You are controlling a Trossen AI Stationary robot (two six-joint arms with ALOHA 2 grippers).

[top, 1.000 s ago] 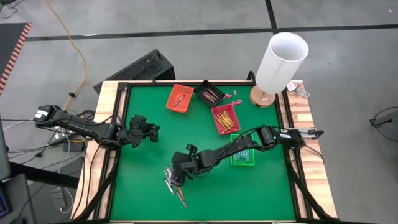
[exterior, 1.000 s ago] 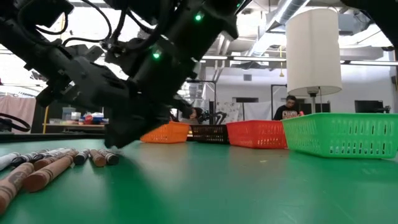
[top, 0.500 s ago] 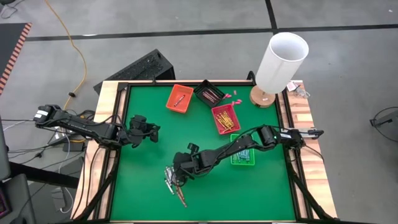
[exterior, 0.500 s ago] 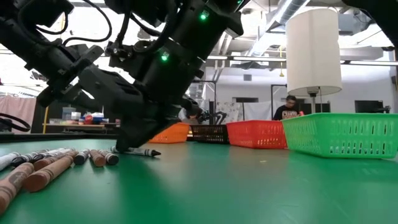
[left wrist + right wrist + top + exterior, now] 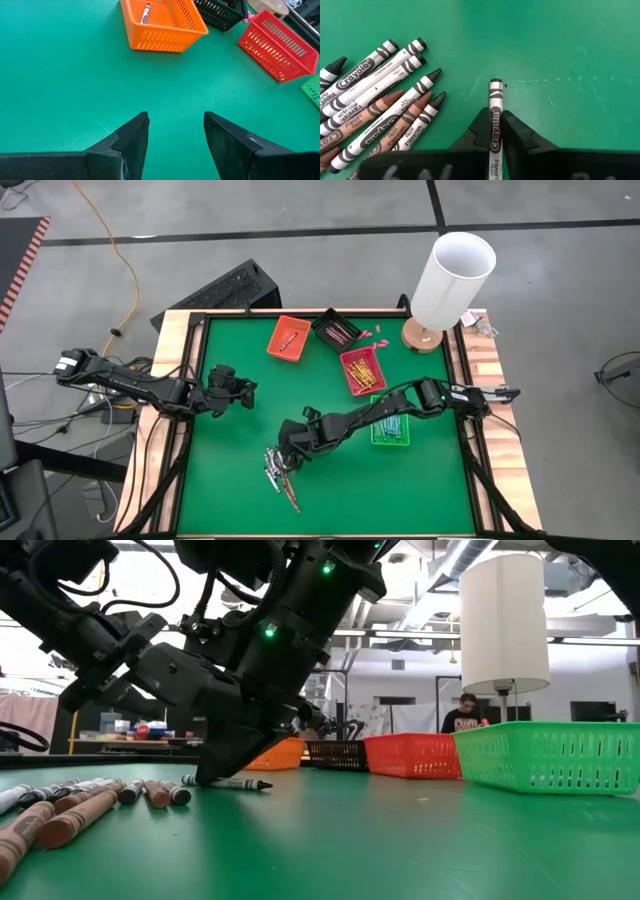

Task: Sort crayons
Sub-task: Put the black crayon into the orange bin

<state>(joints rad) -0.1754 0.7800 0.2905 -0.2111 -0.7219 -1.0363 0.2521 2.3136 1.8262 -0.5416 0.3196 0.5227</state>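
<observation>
Beside the crayon pile (image 5: 375, 105) on the green counter (image 5: 240, 470), one grey crayon (image 5: 494, 117) is pinched lengthwise by the right tool (image 5: 495, 131). It should be lifted straight, clear of the pile. Well away from the pile, the left tool (image 5: 176, 131) hangs open, empty.

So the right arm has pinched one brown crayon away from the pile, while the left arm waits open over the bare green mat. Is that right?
Nearly. The crayon between the right gripper fingers is black with a white wrapper, not brown, as the right wrist view shows; the brown ones lie in the pile beside it. The left gripper does wait open over the green mat.
</observation>
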